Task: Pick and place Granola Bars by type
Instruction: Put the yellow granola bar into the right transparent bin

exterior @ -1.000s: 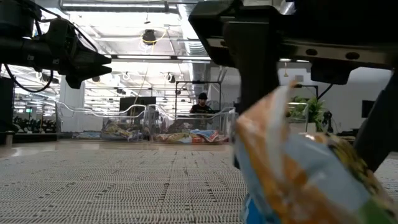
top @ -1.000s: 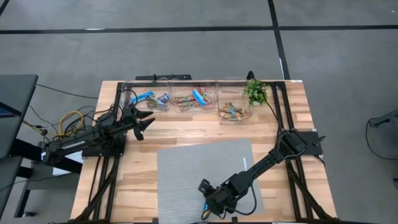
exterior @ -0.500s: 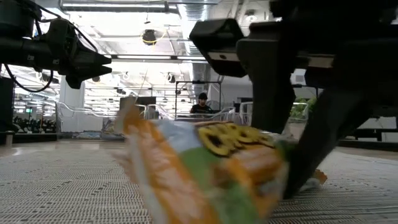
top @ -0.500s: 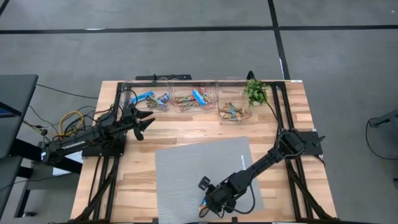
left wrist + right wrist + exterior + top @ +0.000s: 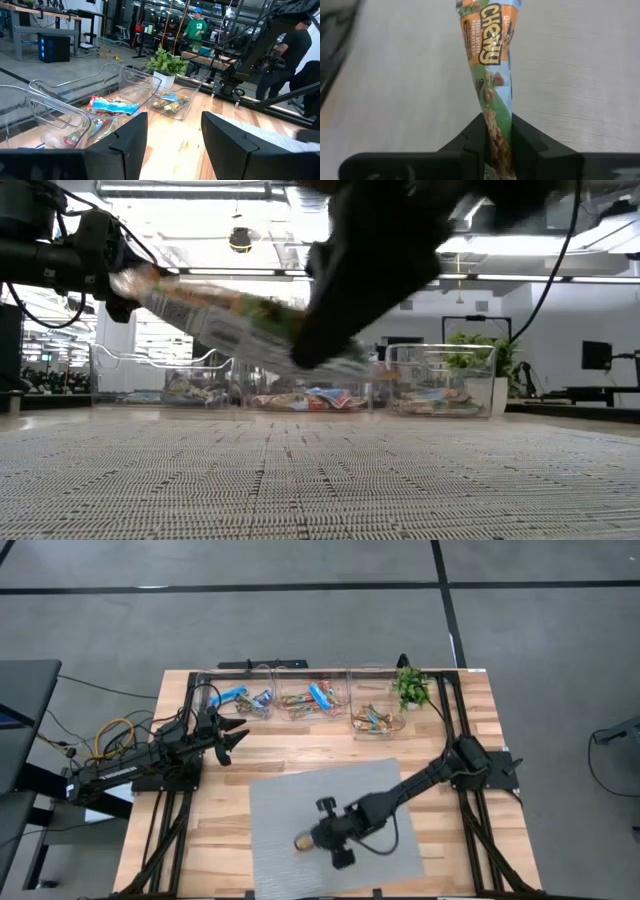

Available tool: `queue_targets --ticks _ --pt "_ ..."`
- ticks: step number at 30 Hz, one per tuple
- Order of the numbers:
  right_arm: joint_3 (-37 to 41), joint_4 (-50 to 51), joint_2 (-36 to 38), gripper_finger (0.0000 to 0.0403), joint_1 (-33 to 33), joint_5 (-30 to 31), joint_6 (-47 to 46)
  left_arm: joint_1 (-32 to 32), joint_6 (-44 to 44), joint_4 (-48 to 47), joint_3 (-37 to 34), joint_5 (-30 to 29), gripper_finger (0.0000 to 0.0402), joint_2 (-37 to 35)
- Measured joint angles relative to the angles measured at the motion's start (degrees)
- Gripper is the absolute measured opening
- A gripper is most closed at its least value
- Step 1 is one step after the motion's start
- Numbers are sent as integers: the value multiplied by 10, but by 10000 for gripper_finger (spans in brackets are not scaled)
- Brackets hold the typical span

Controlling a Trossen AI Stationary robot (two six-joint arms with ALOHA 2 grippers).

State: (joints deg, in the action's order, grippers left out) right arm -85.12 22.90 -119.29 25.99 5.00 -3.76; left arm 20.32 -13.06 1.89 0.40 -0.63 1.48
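My right pincer [image 5: 496, 137] clenches the Chewy granola bar [image 5: 492, 65]; I should probably carry it level to its matching bin [image 5: 377, 710]; my left pincer [image 5: 232, 737] waits released.

A mat [image 5: 300, 805] lies on the near centre of the table [image 5: 480, 715]. Three bins stand in a row along the far edge: left bin [image 5: 240, 698], middle bin [image 5: 310, 698], right bin [image 5: 375, 715], each holding bars. A potted plant [image 5: 410, 687] stands just right of the right bin. The right gripper [image 5: 312, 838] is over the mat's near part, clamped on one granola bar [image 5: 492, 75] (raised clear of the mat). The left gripper [image 5: 232, 733] waits near the left bin, on its near side.
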Motion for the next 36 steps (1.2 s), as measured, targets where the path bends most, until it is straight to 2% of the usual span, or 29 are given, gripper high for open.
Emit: queue_targets --ticks 6,16,28,36 --pt "-6 -22 0 58 -59 -4 -83 0 0 0 0 0 178 0" --pt "-66 -24 0 58 -176 12 -84 0 0 0 0 0 178 0" --pt "-106 64 1 58 -307 12 -84 0 0 0 0 0 178 0" --pt "-108 102 49 58 -380 41 -88 0 0 0 0 0 178 0"
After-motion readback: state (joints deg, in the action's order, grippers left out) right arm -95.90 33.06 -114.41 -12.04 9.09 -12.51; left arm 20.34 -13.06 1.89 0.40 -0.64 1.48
